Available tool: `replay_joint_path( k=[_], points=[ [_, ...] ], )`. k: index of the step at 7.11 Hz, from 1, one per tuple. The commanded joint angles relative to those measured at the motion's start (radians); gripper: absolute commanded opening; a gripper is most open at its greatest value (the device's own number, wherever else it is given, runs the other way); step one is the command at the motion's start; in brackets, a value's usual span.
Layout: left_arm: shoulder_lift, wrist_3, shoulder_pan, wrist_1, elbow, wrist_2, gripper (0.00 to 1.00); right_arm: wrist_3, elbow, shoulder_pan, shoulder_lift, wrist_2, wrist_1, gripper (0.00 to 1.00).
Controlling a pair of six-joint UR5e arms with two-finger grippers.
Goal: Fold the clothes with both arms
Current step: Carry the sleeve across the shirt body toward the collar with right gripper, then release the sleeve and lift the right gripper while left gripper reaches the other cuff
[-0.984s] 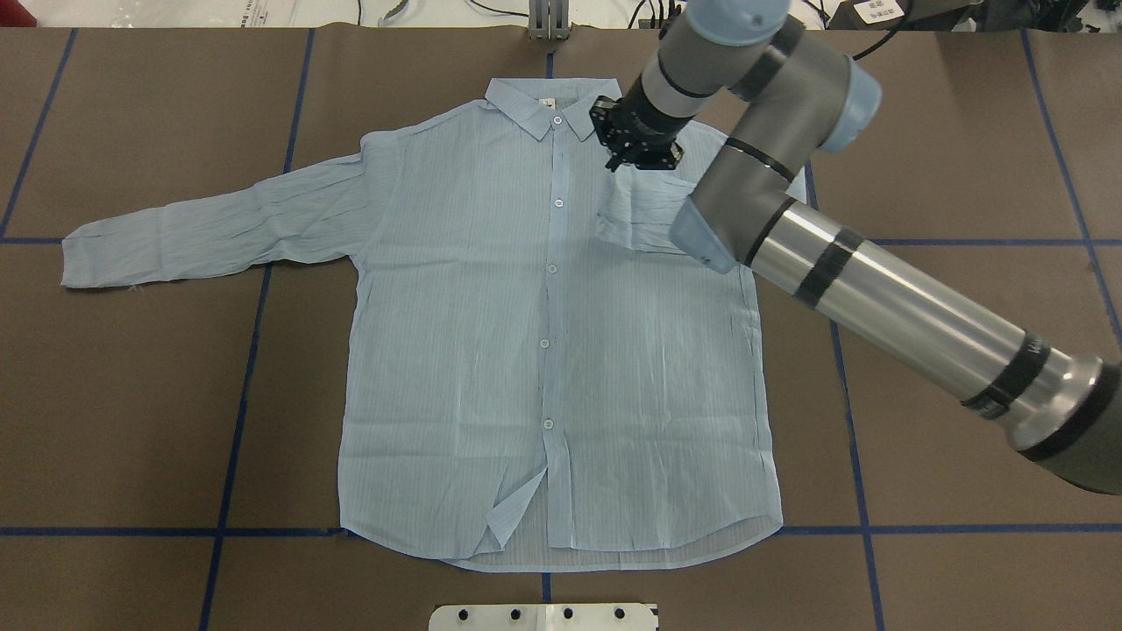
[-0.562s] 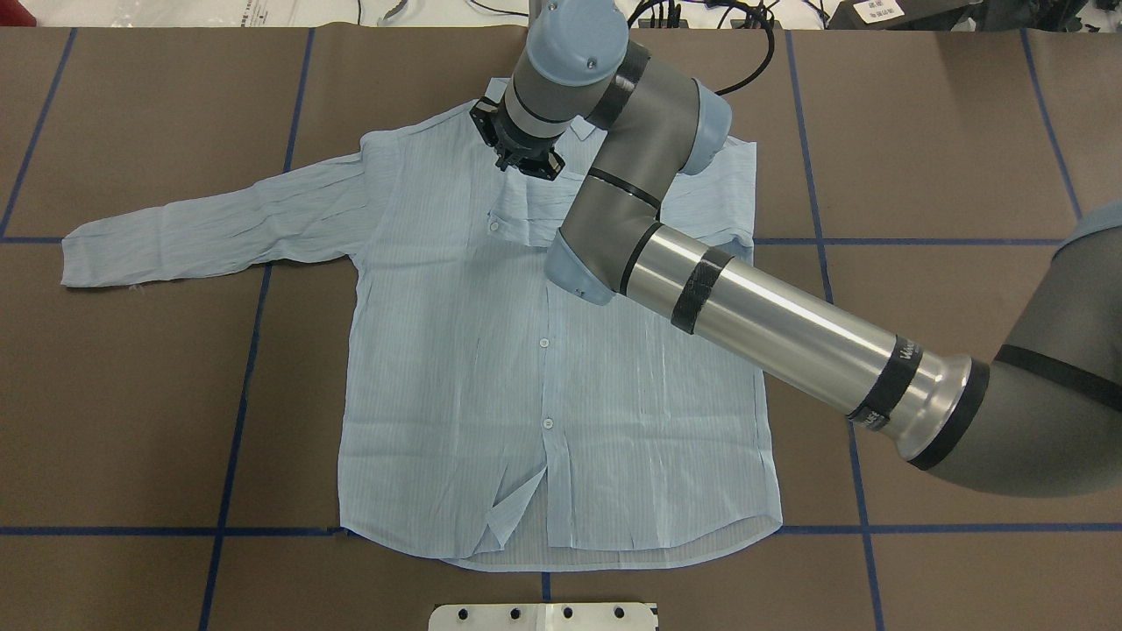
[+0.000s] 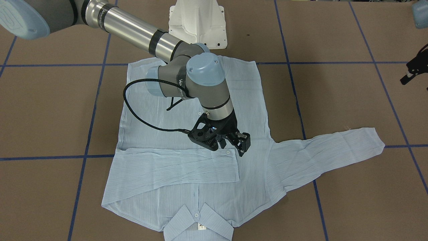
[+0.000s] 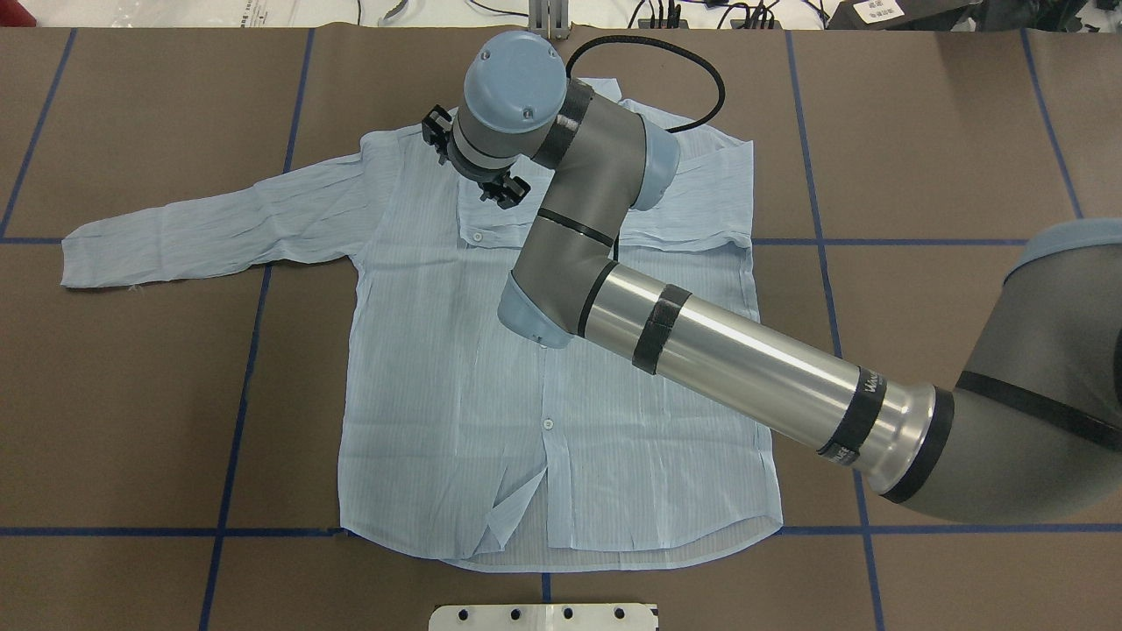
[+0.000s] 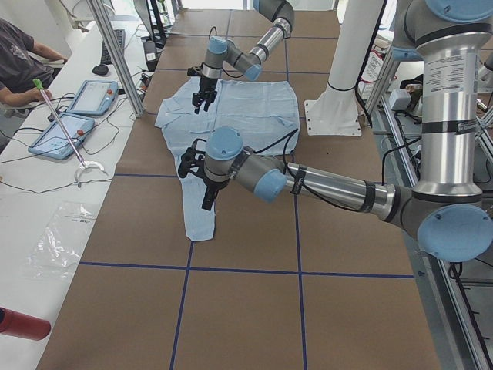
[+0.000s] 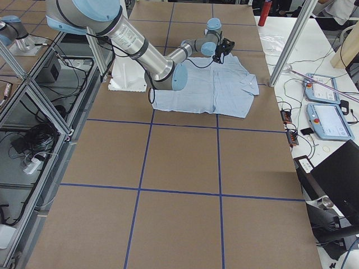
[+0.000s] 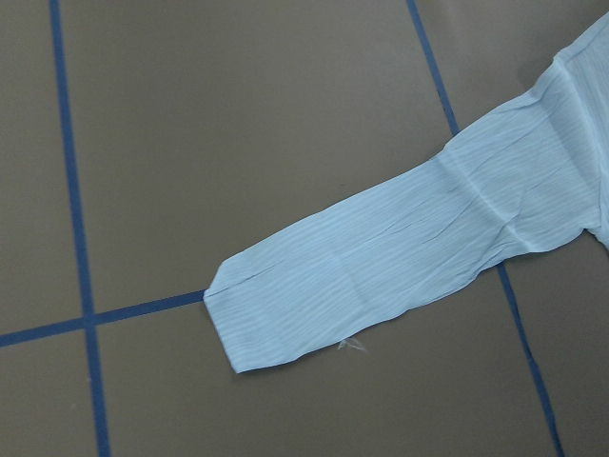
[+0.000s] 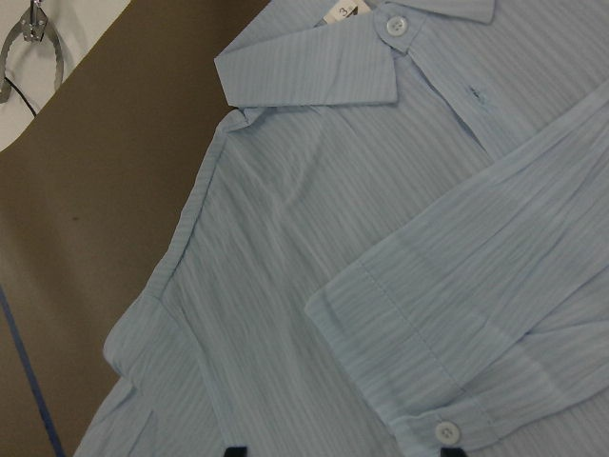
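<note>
Overhead exterior: one sleeve folded in, right pincer released

Thin pale-blue striped button-up shirt (image 4: pixel 438 368) lies flat, front up, on the brown table (image 4: pixel 131 394) marked with blue tape grid lines (image 4: pixel 237 412). Pointed collar (image 3: pixel 197 224) at the far edge from the robot, hem toward the white pedestal base (image 3: pixel 197 23).

Sleeve on the robot's right is folded across the chest. Its buttoned cuff (image 8: pixel 400 362) rests on the shirt front, near the placket.

Other sleeve (image 7: pixel 381 276) is stretched straight out to the robot's left, creased, flat on the table.

Right arm reaches over the shirt body. Black two-finger right gripper (image 3: pixel 231 149) hovers just above the folded cuff, fingers spread apart, nothing between them.

Left gripper (image 3: pixel 410 72) is only partly seen at the frame edge in the front view, well off the shirt body. It is released.
</note>
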Motion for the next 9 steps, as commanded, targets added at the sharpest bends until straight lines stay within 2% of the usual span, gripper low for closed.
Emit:
replay_joint_path(
  k=[1,2,3,4,5,7,9],
  points=[
    [-0.12,-0.207,0.192,-0.032,0.068,0.02,1.0,-0.002,0.446,0.048,-0.245,0.07,-0.245,1.0],
    [-0.177,-0.307,0.243,-0.061,0.142,0.075,1.0,-0.026,0.623,0.099,-0.42,0.116,-0.24,1.0],
    [-0.161,-0.302,0.243,-0.086,0.164,0.088,0.98,-0.143,0.681,0.142,-0.502,0.135,-0.24,1.0],
    [-0.096,-0.246,0.243,-0.124,0.182,0.114,0.98,-0.201,0.681,0.177,-0.538,0.141,-0.238,1.0],
    [-0.093,-0.23,0.239,-0.194,0.26,0.208,0.98,-0.223,0.681,0.196,-0.549,0.144,-0.236,1.0],
    [-0.095,-0.225,0.184,-0.245,0.367,0.226,0.94,-0.223,0.709,0.202,-0.566,0.146,-0.236,1.0],
    [-0.113,-0.225,0.182,-0.311,0.458,0.226,0.9,-0.224,0.711,0.201,-0.571,0.147,-0.235,1.0]
  ],
)
